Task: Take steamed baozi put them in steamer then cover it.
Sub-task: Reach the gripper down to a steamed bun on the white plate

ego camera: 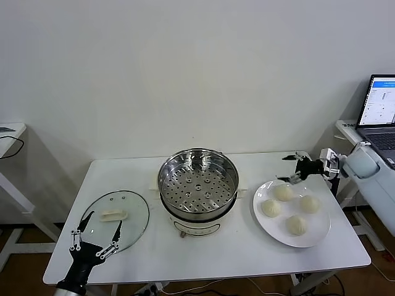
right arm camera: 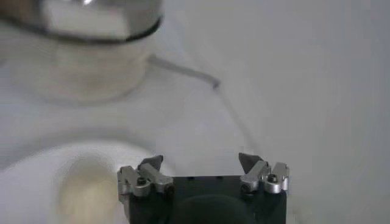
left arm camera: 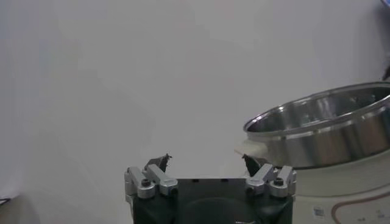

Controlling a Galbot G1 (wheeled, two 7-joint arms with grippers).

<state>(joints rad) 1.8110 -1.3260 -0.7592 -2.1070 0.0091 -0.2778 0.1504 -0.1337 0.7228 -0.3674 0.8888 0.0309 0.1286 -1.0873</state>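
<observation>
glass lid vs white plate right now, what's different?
The glass lid is clear and lies on the robot's left of the steamer; the white plate is opaque and on its right. The lid carries a cream handle; the plate carries four buns. Both are round and lie flat on the table.

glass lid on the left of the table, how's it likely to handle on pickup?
The cover looks like rigid glass with a metal rim, so probably fairly heavy for its size and breakable if dropped. It lies flat on the table, so rolling seems unlikely. Its raised bar handle is likely the safest grip; the dome probably is slippery.
</observation>
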